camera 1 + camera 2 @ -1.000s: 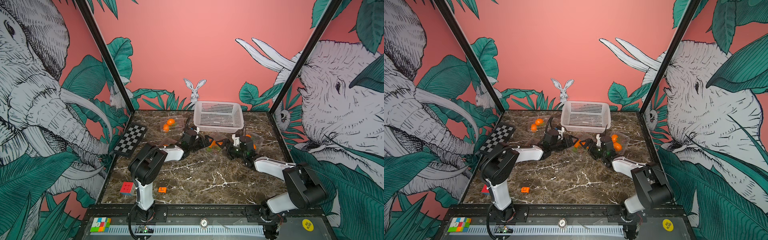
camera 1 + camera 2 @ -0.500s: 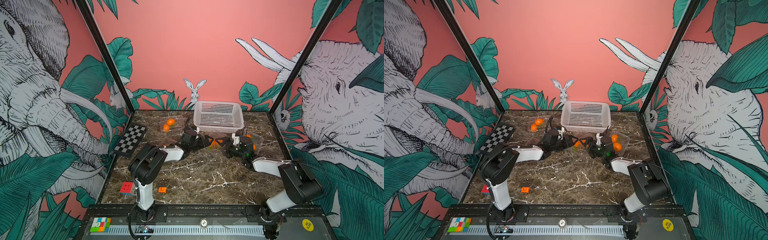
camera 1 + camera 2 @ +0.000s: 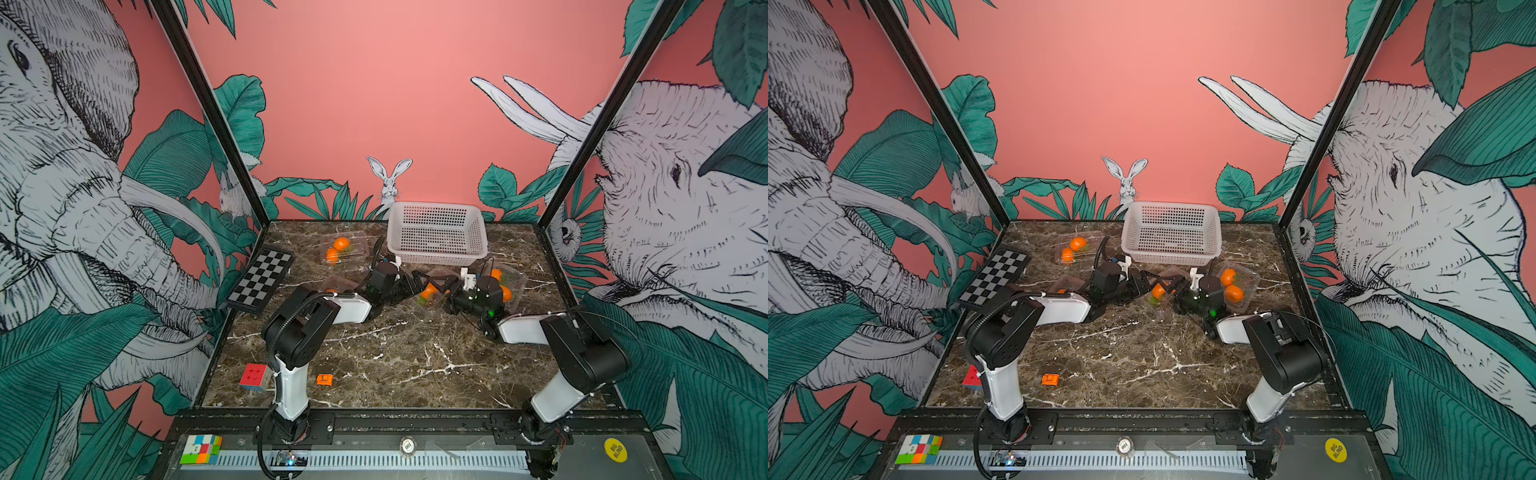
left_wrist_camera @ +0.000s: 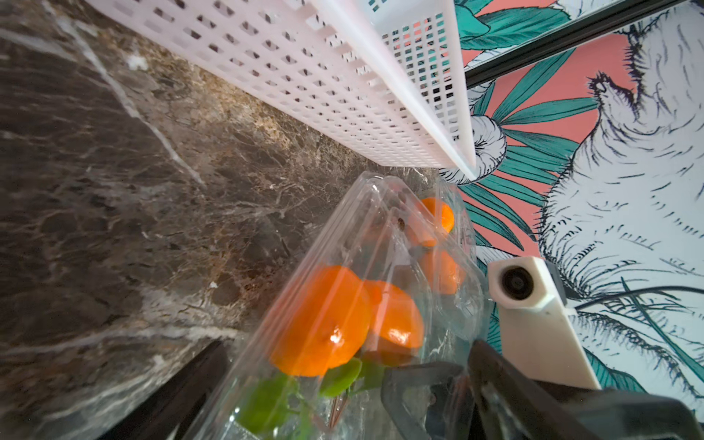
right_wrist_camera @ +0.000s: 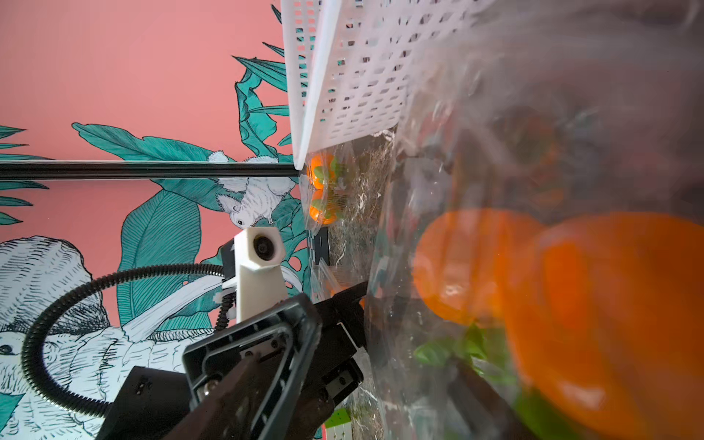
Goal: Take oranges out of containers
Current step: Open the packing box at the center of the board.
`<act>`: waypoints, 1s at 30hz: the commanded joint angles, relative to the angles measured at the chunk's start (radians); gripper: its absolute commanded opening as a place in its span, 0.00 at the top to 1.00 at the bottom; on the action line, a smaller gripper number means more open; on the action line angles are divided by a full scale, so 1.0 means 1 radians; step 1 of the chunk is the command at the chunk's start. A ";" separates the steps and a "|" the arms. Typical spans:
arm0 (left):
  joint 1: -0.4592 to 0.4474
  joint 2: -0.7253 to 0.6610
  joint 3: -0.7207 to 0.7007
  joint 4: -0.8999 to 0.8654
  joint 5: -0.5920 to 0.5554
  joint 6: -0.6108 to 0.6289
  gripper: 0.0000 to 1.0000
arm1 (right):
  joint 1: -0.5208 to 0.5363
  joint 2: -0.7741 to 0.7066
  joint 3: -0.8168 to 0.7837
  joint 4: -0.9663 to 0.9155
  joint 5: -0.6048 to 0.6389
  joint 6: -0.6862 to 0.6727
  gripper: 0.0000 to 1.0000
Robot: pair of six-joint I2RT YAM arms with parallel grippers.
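A clear container (image 3: 435, 300) lies on the marble in front of the basket, with two leafy oranges (image 4: 320, 320) inside. My left gripper (image 3: 417, 284) stands open, its fingers (image 4: 183, 392) straddling the near end of that container. From the opposite side my right gripper (image 3: 444, 286) reaches the same box, jaws apart with the clear wall (image 5: 400, 304) between them. Whether they press it I cannot tell. Blurred oranges (image 5: 476, 266) fill the right wrist view. Three more containers hold oranges: back left (image 3: 345, 249), far right (image 3: 510, 282), beside the left arm (image 3: 338, 286).
The white perforated basket (image 3: 436, 237) stands right behind both grippers. A checkerboard (image 3: 259, 282) leans at the left wall. A red cube (image 3: 253, 376) and a small orange block (image 3: 324, 379) lie near the front. A colourful cube (image 3: 201, 449) sits on the front rail.
My right gripper's jaws have narrowed. The left arm has stayed still with its jaws wide.
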State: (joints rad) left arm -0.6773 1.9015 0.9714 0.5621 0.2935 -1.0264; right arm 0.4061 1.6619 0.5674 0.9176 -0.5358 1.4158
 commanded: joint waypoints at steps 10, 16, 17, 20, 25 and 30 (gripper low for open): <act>0.044 -0.061 -0.050 0.005 0.016 -0.038 0.01 | 0.016 -0.003 -0.054 0.128 0.023 0.081 0.43; 0.093 -0.153 -0.077 -0.103 -0.001 0.015 0.01 | 0.017 0.006 -0.062 0.133 0.074 0.167 0.52; 0.101 -0.163 -0.085 -0.103 0.003 0.014 0.01 | 0.016 0.007 -0.060 0.136 0.081 0.182 0.54; 0.116 -0.204 -0.123 -0.100 -0.003 0.001 0.01 | 0.017 0.009 -0.061 0.149 0.108 0.226 0.58; 0.102 -0.256 -0.239 0.031 -0.014 -0.036 0.03 | 0.012 0.013 -0.013 0.104 0.125 0.250 0.58; 0.055 -0.231 -0.366 0.211 -0.061 -0.110 0.04 | 0.007 0.016 0.028 0.058 0.119 0.245 0.61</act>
State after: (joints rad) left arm -0.5953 1.6642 0.6571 0.6434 0.2691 -1.0832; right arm 0.4168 1.6714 0.5716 0.9730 -0.4255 1.6516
